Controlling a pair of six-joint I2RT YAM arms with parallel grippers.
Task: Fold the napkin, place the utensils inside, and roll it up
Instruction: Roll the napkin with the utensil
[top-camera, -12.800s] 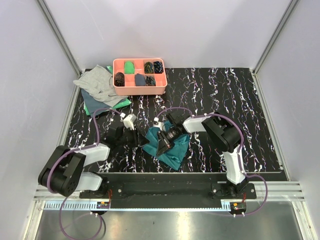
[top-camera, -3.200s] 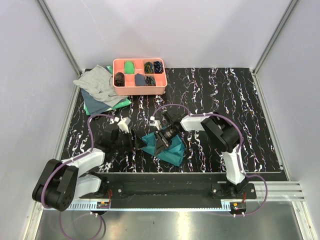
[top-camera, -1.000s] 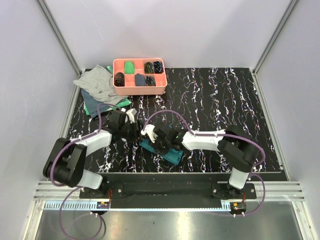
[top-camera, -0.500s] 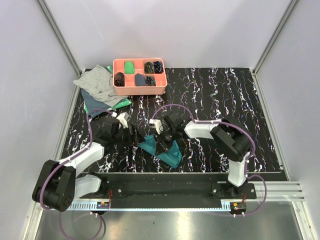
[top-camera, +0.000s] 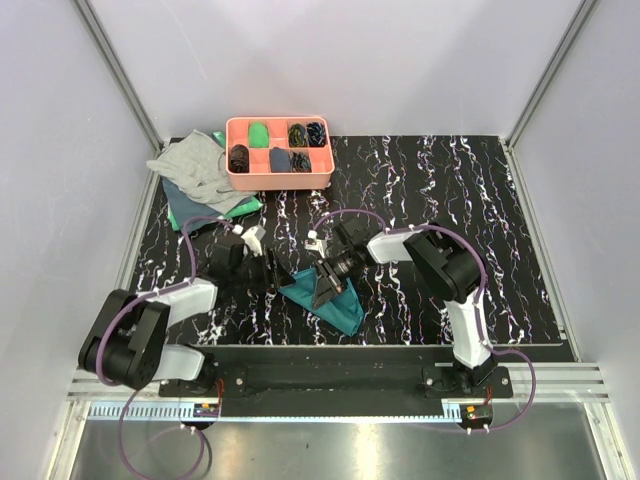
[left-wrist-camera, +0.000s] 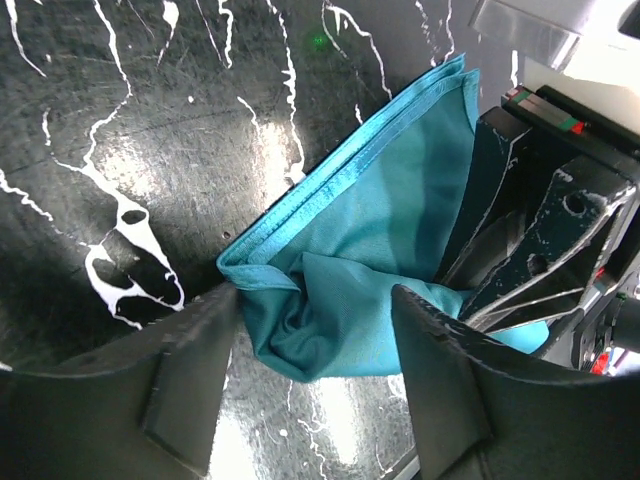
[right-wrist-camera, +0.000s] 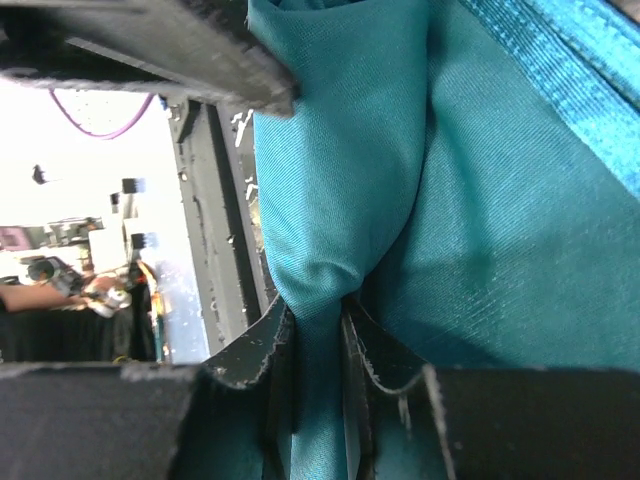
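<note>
Tension matters: my right pincer (right-wrist-camera: 315, 335) clamps the large teal fabric napkin (right-wrist-camera: 480, 200), my left pincer (left-wrist-camera: 315, 365) stands apart, so I'd draw the fold flat.

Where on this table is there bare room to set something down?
The right side of the table is bare, from the right arm out to the wall, and so is the far strip right of the pink tray. The far left corner is crowded with that tray and a pile of cloths. The near middle is busy: the left tool and right tool meet at the teal napkin.
</note>
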